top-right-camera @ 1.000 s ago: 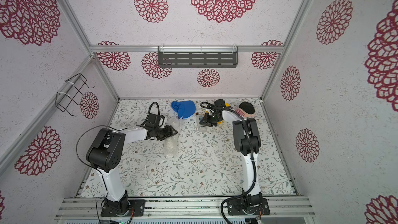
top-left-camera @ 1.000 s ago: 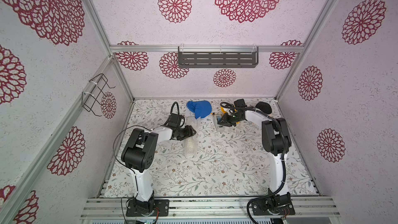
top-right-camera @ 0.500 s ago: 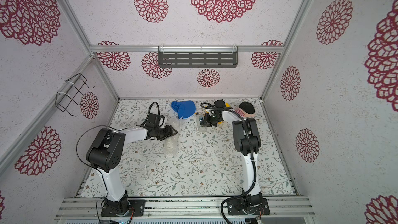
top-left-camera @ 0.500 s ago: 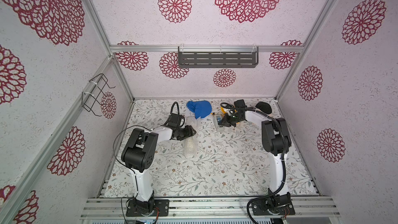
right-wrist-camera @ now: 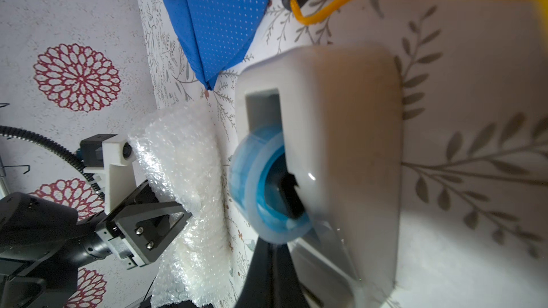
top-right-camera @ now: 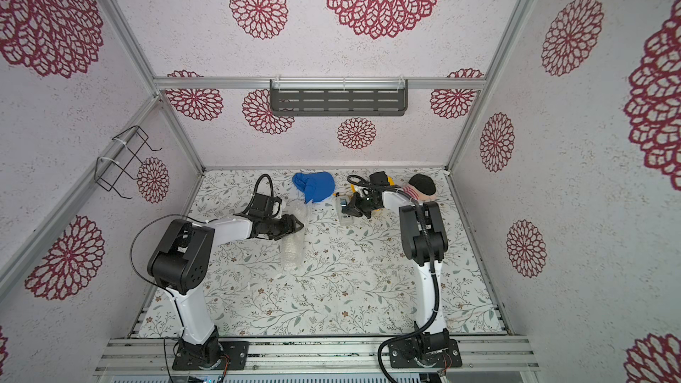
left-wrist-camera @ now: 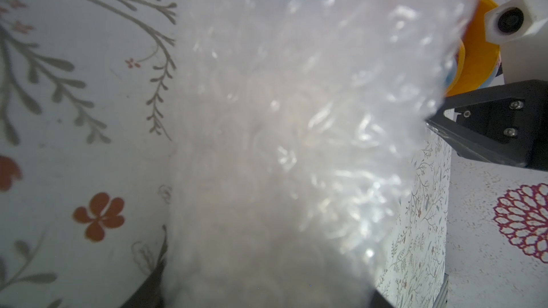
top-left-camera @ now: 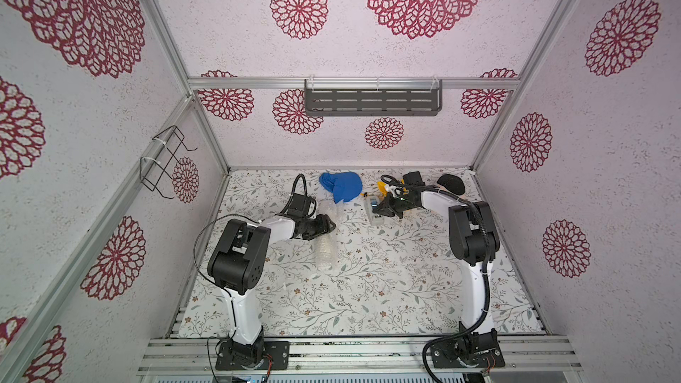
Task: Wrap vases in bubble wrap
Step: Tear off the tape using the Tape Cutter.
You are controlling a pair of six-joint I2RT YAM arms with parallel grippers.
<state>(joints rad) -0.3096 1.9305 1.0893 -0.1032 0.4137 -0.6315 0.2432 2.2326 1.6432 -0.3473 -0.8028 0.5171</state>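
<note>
Only the right tool (top-left-camera: 379, 209) differs: we find it pressed together at the tape dispenser (top-left-camera: 376, 219); left tool (top-left-camera: 332, 224) pinches bubble wrap (top-left-camera: 324, 252) lying front-to-back, leftward.

I counted one bubble-wrap bundle (top-left-camera: 324, 248), one tape dispenser (right-wrist-camera: 341, 143) carrying one blue tape roll (right-wrist-camera: 252, 185), one blue cloth (top-left-camera: 341, 186), one grey wall shelf (top-left-camera: 372, 102), one wire rack (top-left-camera: 166, 162), and two robot arms: the left arm (top-left-camera: 239, 248) and the right arm (top-left-camera: 471, 237).
</note>
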